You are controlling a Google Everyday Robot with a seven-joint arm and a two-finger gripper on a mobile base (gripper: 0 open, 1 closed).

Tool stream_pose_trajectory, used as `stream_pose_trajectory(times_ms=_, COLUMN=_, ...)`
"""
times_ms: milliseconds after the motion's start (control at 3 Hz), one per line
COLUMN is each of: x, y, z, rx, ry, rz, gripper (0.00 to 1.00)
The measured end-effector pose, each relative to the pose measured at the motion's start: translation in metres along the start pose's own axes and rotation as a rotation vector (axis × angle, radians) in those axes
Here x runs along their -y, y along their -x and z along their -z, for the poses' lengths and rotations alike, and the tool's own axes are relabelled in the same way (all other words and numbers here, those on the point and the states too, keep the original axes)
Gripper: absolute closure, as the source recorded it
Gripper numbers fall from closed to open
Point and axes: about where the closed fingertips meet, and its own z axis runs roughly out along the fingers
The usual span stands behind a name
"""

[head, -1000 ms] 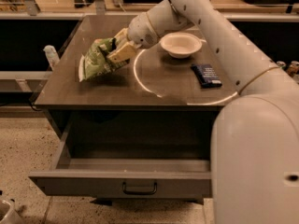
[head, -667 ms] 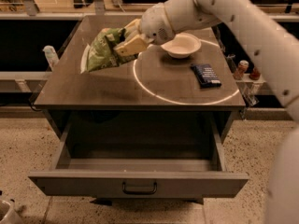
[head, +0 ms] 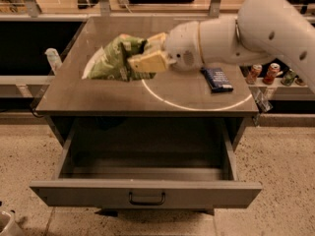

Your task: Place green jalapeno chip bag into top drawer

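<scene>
My gripper (head: 142, 53) is shut on the green jalapeno chip bag (head: 112, 59), a crumpled light-green foil bag with white edges. I hold it in the air above the left half of the table top (head: 74, 95). The tan fingers (head: 147, 62) clamp the bag's right end. The top drawer (head: 145, 193) stands pulled open below the table, with a grey front panel, a dark curved handle (head: 146, 198) at centre and a dark interior with nothing in it. My white arm (head: 236, 31) comes in from the upper right.
A small dark blue flat packet (head: 217, 79) lies on the table's right side inside a white ring mark. Cans (head: 263, 73) stand on a shelf to the right. A small white bottle (head: 52, 59) stands left of the table.
The gripper has lifted the chip bag off the table and carried it up and toward the camera. The arm now hides the white bowl that showed earlier.
</scene>
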Motion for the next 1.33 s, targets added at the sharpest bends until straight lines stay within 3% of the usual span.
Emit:
stream_pose_trajectory(times_ms=333, x=-0.03, y=-0.057, z=-0.016, rx=-0.001, ry=-0.002, rz=-0.138, gripper=1.0)
stream_pose_trajectory(times_ms=667, x=-0.052, y=-0.084, z=-0.03, rx=-0.043, ry=0.039, rz=-0.169, gripper=1.0)
stream_pose_trajectory(times_ms=1000, x=-0.052, y=-0.083, z=-0.03, rx=-0.042, ry=0.038, rz=-0.168, gripper=1.0)
stream_pose_trajectory(times_ms=1333, x=-0.062, y=-0.092, z=-0.027, rx=-0.029, ry=-0.011, rz=-0.224, gripper=1.0)
